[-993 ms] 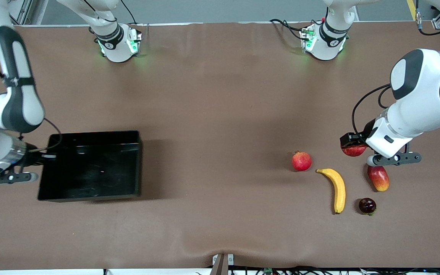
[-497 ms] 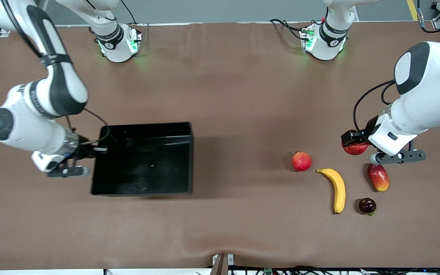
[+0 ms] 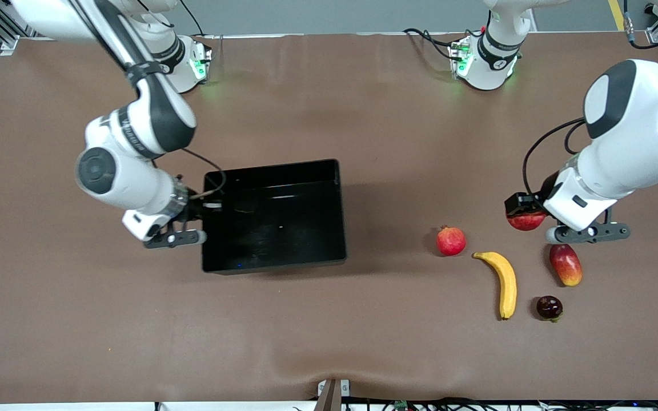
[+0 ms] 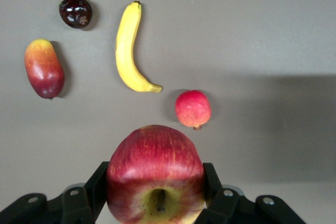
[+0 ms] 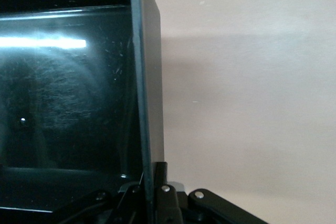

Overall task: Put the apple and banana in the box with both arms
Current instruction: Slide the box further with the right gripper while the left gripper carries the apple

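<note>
Left gripper's fingers [image 4: 212,177] clamp the apple [image 4: 155,174], apparently aloft.

Apple [image 3: 525,220] half hidden under left gripper [image 3: 534,220], front view. Right gripper [image 5: 152,187] fingertips in view on the box wall, wrist view. Box [image 5: 63,103] cropped.

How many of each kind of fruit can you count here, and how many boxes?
Apple: 1, held in the left hand
Banana: 1
Round pink-red fruit: 1
Mango: 1
Small dark fruit: 1
Box: 1, gripped by the right hand
Total: 5 fruits and 1 box
</note>
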Controlling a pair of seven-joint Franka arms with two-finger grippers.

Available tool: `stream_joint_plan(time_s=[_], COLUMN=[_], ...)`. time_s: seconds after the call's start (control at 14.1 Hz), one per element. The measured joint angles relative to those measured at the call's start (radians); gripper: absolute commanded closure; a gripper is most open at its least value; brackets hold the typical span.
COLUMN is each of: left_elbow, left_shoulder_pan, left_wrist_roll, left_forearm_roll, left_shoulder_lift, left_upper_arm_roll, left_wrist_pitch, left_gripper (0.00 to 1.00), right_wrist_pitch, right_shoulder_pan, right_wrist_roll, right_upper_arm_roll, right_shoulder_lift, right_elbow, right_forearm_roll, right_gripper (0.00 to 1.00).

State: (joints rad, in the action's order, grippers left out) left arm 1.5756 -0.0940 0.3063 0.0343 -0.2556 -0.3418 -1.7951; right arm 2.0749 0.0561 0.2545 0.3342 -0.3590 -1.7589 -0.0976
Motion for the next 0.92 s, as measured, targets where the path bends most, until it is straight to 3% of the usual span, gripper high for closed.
stream_joint_plan(time_s=[0.35,0.92], left_elbow=[0.0,0.0], left_shoulder_pan=[0.049,0.102], left_wrist_roll=[0.082,0.182], left_forearm_roll=[0.0,0.0], left_shoulder_lift=[0.0,-0.007], left_upper_arm_roll=[-0.003,-0.005], left_wrist_pitch=[0.002,0.005], left_gripper=[1.0,1.0], right_wrist_pitch=[0.081,0.142], right_shoulder_pan=[0.087,0.181], right_wrist_roll=[0.081,0.211], right_upper_arm_roll=[0.0,-0.001], right_shoulder_lift=[-0.038,-0.181], right_elbow=[0.0,0.036], right_forearm_roll=[0.0,0.0], right_gripper=[1.0,1.0])
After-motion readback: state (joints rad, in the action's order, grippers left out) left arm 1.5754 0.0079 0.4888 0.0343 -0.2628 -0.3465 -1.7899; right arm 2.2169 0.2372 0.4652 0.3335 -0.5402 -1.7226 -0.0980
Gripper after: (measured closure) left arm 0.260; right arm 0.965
